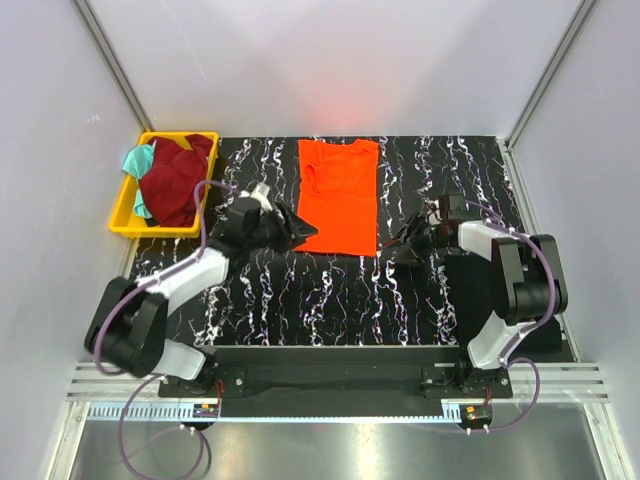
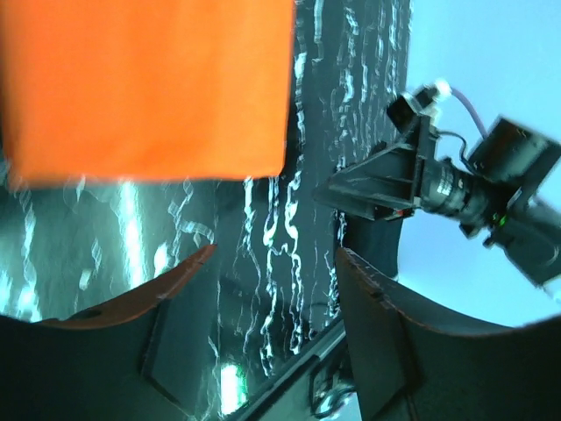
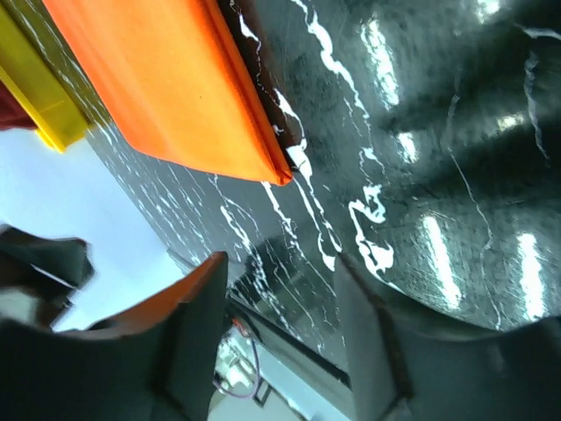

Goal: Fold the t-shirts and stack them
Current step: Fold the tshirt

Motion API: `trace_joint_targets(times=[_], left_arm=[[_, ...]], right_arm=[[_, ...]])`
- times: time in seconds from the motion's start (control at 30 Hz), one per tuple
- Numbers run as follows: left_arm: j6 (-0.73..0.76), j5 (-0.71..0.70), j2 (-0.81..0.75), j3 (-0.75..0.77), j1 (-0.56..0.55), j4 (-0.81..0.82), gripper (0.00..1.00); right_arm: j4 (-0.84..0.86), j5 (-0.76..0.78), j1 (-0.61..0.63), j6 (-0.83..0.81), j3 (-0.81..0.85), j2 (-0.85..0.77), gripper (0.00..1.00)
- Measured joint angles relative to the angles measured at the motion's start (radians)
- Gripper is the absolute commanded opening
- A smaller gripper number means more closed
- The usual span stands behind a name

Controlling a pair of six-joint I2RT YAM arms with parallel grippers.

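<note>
Seemingly a third done: orange t-shirt (image 1: 338, 196) folded narrow on the counter (image 1: 330, 300) right of the yellow bin (image 1: 150, 230), maroon t-shirt (image 1: 175, 180) and teal t-shirt (image 1: 137, 160) heaped unfolded inside the bin, left hand (image 1: 295, 232) and right hand (image 1: 400, 245) open, empty.

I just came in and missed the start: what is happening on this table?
Two robot arms are folding shirts. A bright orange cloth t-shirt lies on the black marbled table, folded into a long rectangle. The left claw and the right claw are open and empty, one beside each near corner. A dark maroon t-shirt and a teal t-shirt lie crumpled in the yellow plastic bin at the far left.
</note>
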Motion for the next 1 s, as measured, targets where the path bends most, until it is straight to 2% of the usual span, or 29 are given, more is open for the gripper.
trace_joint_targets(times=[0.13,0.27,0.4,0.6,0.73,1.0], left_arm=[[-0.163,-0.124,-0.106,-0.21,-0.015,0.065,0.62],[-0.314,-0.203,-0.051,-0.335,-0.013,0.098,0.62],[-0.418,-0.245,0.035,-0.341,-0.013,0.194,0.61],[-0.526,-0.279,0.131,-0.326,-0.013,0.324,0.61],[-0.575,-0.297,0.182,-0.285,-0.013,0.332,0.55],[-0.641,-0.311,0.229,-0.258,-0.013,0.343,0.51]], right_arm=[[0.094,0.04,0.014,0.127,-0.088,-0.041,0.61],[0.15,0.082,0.072,0.234,-0.115,-0.023,0.57],[0.214,0.116,0.115,0.326,-0.117,-0.005,0.51],[0.285,0.164,0.116,0.426,-0.131,0.026,0.45],[0.325,0.159,0.117,0.481,-0.133,0.049,0.43],[0.372,0.166,0.121,0.55,-0.134,0.068,0.42]])
